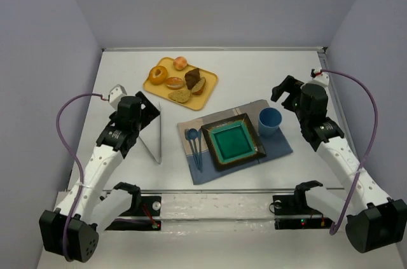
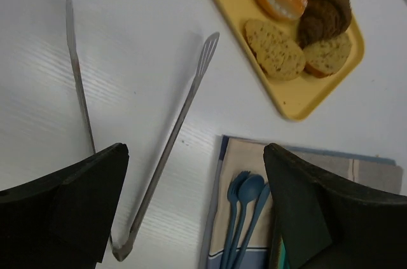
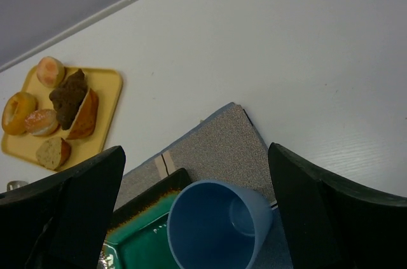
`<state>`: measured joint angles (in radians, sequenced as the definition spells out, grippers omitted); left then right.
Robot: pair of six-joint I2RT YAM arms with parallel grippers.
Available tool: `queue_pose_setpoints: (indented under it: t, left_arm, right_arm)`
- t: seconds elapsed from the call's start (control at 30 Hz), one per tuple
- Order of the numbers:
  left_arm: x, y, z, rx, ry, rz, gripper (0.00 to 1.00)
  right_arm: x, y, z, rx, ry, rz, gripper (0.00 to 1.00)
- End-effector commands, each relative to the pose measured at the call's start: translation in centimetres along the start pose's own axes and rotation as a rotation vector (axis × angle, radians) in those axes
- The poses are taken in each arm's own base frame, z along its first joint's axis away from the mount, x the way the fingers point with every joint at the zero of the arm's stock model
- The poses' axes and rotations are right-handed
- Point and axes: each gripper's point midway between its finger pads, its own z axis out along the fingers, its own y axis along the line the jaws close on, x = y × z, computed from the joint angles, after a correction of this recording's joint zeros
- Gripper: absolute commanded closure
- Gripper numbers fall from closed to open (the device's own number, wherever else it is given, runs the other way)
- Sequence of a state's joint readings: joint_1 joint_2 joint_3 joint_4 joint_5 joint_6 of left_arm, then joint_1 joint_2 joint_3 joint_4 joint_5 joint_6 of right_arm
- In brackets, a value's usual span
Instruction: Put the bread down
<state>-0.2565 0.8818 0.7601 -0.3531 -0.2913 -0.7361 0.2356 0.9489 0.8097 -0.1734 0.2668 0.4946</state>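
The bread (image 1: 199, 86) is a golden-tan oval slice with a darker crust. It leans against a dark brown wedge on the yellow tray (image 1: 207, 95) at the back of the table. It also shows in the left wrist view as the bread (image 2: 327, 55) and in the right wrist view as the bread (image 3: 84, 114). My left gripper (image 2: 195, 151) is open and empty, hovering over metal tongs (image 2: 184, 113) well short of the tray. At the right, my right gripper (image 3: 196, 151) is open and empty above a blue cup (image 3: 216, 224).
The tray also holds a donut (image 1: 157, 75), two buns and a speckled slice (image 1: 180, 95). A placemat (image 1: 280, 145) carries a green square plate (image 1: 252, 124), the cup (image 1: 269, 121) and blue cutlery (image 1: 195, 145). The tongs (image 1: 156, 134) lie left of the mat.
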Motion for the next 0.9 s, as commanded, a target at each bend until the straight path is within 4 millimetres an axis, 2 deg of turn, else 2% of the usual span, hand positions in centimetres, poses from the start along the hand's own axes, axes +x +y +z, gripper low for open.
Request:
queue_pose_setpoints:
  t: [0.0,0.07,0.13,0.23,0.27,0.37,0.6,0.87]
  left_arm:
    - [6.7,1.4,0.2,-0.06,0.177,0.089,0.01]
    - [8.6,1.8,-0.1,-0.078,0.225,0.107,0.01]
    - [10.7,3.0,-0.5,-0.128,0.285,0.147,0.01]
    - [11.9,5.3,-0.7,-0.249,0.301,0.147,0.01]
    - [12.1,5.3,-0.8,-0.251,0.31,0.145,0.01]
    - [12.2,5.0,-0.6,-0.257,0.319,0.138,0.01]
    - [13.3,8.2,-0.1,-0.424,0.324,0.17,0.01]
    - [13.1,7.0,2.3,-0.352,0.29,0.204,0.01]
  right_arm:
    - [-0.8,1.2,0.7,-0.053,-0.019,-0.035,0.0]
    - [-0.5,1.6,1.1,-0.07,0.001,-0.05,0.0]
    - [-0.1,1.6,1.4,-0.071,0.015,-0.057,0.0]
    - [0.2,1.6,1.7,-0.072,0.024,-0.064,0.0]
    - [0.2,1.6,1.8,-0.072,0.026,-0.064,0.0]
    - [0.5,1.8,1.9,-0.08,0.037,-0.067,0.0]
    - [0.5,1.7,2.2,-0.072,0.039,-0.075,0.0]
    - [0.9,1.3,2.6,-0.054,0.047,-0.086,0.0]
